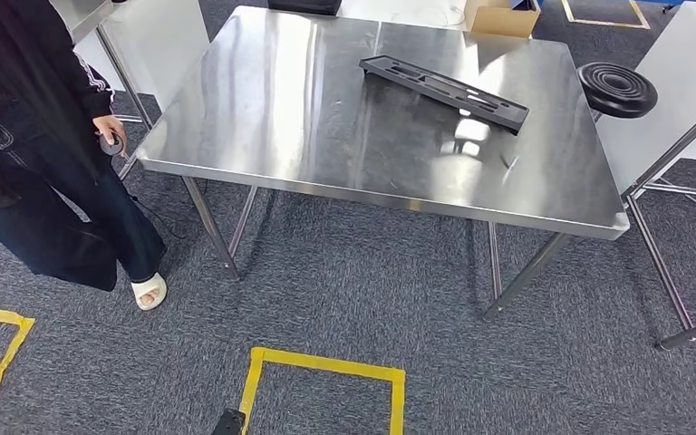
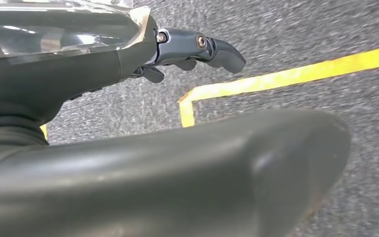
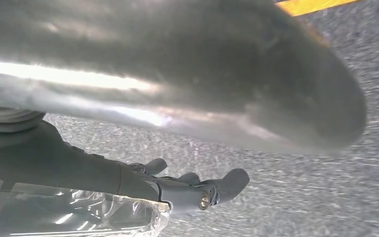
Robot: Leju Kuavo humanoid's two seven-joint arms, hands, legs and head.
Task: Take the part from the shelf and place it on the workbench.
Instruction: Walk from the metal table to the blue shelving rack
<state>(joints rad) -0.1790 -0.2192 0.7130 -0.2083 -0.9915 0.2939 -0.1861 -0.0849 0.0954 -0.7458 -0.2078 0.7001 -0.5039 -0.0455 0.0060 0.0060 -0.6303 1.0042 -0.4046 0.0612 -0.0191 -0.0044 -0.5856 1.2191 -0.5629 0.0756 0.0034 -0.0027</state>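
A long black part (image 1: pixel 444 91) with cut-outs lies flat on the steel workbench (image 1: pixel 308 154), towards its far right side. My left hand (image 2: pixel 192 49) hangs over grey carpet in the left wrist view, fingers loosely stretched out and holding nothing. In the right wrist view my right hand (image 3: pixel 192 190) hangs the same way above the carpet, with nothing in it. Both hands are well away from the part.
A person (image 1: pixel 45 136) in dark clothes stands at the workbench's left corner, holding a small object. A black round stool (image 1: pixel 617 89) and a metal frame (image 1: pixel 666 159) stand at the right. A cardboard box (image 1: pixel 501 16) sits beyond the bench. Yellow tape (image 1: pixel 326 367) marks the floor.
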